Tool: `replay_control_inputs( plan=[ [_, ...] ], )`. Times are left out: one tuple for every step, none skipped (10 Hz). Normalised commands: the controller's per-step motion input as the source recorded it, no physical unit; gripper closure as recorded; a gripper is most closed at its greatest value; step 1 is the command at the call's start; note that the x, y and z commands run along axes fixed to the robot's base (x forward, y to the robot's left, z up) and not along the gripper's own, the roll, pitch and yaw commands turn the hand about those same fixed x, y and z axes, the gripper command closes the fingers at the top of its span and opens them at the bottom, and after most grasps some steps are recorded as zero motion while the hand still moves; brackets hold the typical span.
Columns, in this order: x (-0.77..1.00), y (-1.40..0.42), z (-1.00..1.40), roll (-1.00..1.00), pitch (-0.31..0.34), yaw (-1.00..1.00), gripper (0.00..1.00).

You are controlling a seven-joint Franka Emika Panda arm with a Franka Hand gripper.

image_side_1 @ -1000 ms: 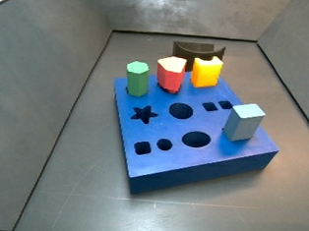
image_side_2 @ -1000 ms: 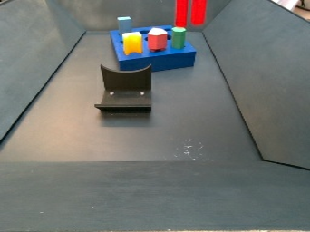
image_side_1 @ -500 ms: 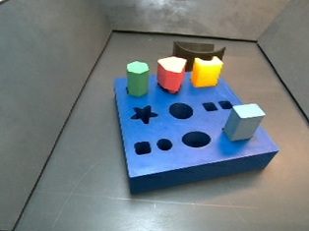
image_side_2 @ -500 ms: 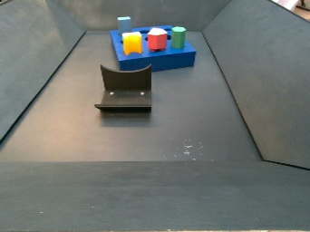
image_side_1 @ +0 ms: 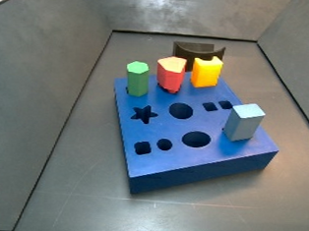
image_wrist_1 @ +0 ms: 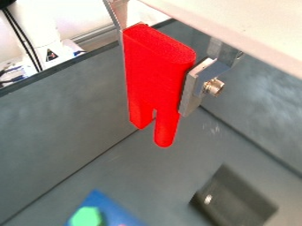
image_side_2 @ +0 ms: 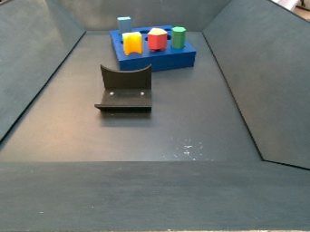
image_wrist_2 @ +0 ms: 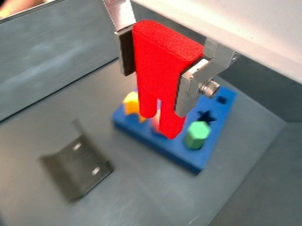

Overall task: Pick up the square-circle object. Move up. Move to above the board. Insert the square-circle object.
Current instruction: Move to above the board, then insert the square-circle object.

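The square-circle object (image_wrist_1: 151,66) is a tall bright red block with its notched end pointing down. My gripper (image_wrist_1: 160,84) is shut on it, a silver finger (image_wrist_1: 197,86) pressed against each side. In a wrist view the same red block (image_wrist_2: 160,62) hangs high over the blue board (image_wrist_2: 222,113), which lies far below. In both side views the board (image_side_1: 182,157) (image_side_2: 154,61) rests on the floor, and neither gripper nor red block shows there.
A green hexagonal prism (image_side_1: 138,77), a pinkish-red piece (image_side_1: 171,72), a yellow piece (image_side_1: 207,69) and a light blue block (image_side_1: 245,121) stand in the board. The dark fixture (image_side_2: 123,89) sits on the floor beside it. Grey walls slope up around the floor.
A second ago the red block's lower end showed at the top of a side view, above the board. It has since risen out of that view.
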Motion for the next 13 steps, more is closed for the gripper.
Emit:
replay_control_inputs(
  plan=[
    [0.01,-1.00,0.07,-0.05,0.011,-0.28,1.00],
    [0.02,-1.00,0.07,-0.05,0.024,-0.16,1.00],
    [0.03,-1.00,0.07,-0.02,0.039,-0.04,1.00],
    [0.04,-1.00,0.07,-0.01,0.047,-0.03,1.00],
    [0.07,-1.00,0.07,-0.02,0.069,-0.01,1.00],
    [0.09,-1.00,0.07,0.00,0.079,-0.01,1.00],
    [0.09,-0.77,0.06,0.01,0.090,0.00,1.00],
    [0.08,-0.48,0.05,0.01,0.099,0.00,1.00],
    [0.07,-0.24,0.04,0.02,0.103,0.01,1.00],
    [0.00,0.00,0.00,-0.01,0.000,0.00,1.00],
    [0.00,0.00,0.00,0.00,-0.007,0.00,1.00],
    [-0.07,-0.43,-0.91,0.15,0.000,0.61,1.00],
    [0.17,-0.24,-1.00,0.00,0.051,0.80,1.00]
  ],
)
